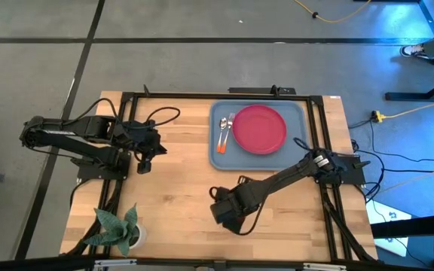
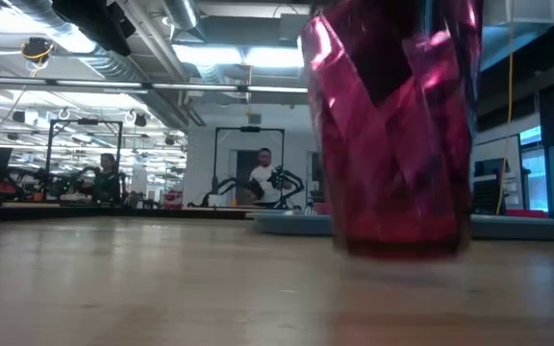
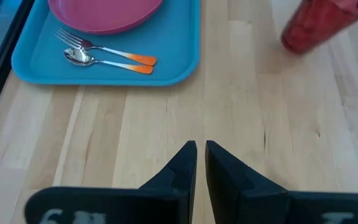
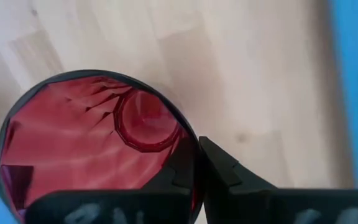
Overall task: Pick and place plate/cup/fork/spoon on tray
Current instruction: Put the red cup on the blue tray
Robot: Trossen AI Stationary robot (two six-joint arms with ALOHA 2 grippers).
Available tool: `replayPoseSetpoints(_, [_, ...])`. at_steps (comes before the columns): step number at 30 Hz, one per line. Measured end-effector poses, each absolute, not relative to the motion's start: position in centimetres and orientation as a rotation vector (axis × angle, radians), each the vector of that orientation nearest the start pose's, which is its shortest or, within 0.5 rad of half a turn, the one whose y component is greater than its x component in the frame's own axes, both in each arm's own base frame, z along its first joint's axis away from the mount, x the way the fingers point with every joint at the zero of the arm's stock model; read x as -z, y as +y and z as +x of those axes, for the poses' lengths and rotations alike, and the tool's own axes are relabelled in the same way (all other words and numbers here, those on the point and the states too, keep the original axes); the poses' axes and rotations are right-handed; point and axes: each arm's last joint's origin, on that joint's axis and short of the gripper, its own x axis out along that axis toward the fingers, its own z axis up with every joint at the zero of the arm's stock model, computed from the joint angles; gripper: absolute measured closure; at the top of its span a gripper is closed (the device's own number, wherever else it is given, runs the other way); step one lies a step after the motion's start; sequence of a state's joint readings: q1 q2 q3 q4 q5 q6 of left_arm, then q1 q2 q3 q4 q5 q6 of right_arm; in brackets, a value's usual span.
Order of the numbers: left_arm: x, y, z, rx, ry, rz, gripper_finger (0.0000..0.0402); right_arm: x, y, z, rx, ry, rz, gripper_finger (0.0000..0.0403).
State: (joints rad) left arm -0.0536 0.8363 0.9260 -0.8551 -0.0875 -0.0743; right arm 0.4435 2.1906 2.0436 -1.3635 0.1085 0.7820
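The dark red cup (image 4: 92, 143) is moving just above the table's near middle, under my right gripper (image 4: 199, 155), which is shut on its rim. In the high view the gripper (image 1: 224, 211) hides the cup. The cup shows large right of the middle in the low view (image 2: 397, 125). The blue tray (image 1: 224, 159) lies at the far right. It holds the pink plate (image 1: 259, 129), the fork (image 3: 98, 47) and the spoon (image 3: 104, 62), which lie side by side left of the plate. My left gripper (image 3: 200, 155) is shut and empty over the table's left part (image 1: 145, 158). My right gripper has the cup's rim (image 4: 195, 163) between its two fingers, one finger inside the cup and one outside. The fingers come from above, pointing down. The cup is close to upright under the gripper. Its base (image 2: 402, 248) is off the table.
A small green plant (image 1: 115, 229) stands at the table's near left corner. Bare wood lies between the cup and the tray. A black frame runs along the table's edges. People show in the room beyond the table.
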Motion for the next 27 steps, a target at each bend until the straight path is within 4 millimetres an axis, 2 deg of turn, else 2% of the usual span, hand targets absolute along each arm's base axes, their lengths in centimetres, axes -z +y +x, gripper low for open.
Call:
replayPoseSetpoints(7, [-31.4,-0.6,15.1,-0.059,0.762,-0.013,0.0374,-27.3,16.4,38.2,0.421,1.474,0.136,0.0393])
replayPoseSetpoints(16, [-31.4,-0.6,15.1,-0.049,0.763,0.012,0.0374,-30.2,14.5,37.3,0.417,1.415,0.193,0.0394])
replayPoseSetpoints(21, [-31.4,-0.6,15.1,-0.048,0.768,0.015,0.0374,-32.2,13.0,35.7,0.464,1.347,0.199,0.0394])
replayPoseSetpoints(27, [-31.4,-0.6,15.1,-0.047,0.768,0.016,0.0374,-33.4,10.5,32.3,0.598,1.288,0.22,0.0394])
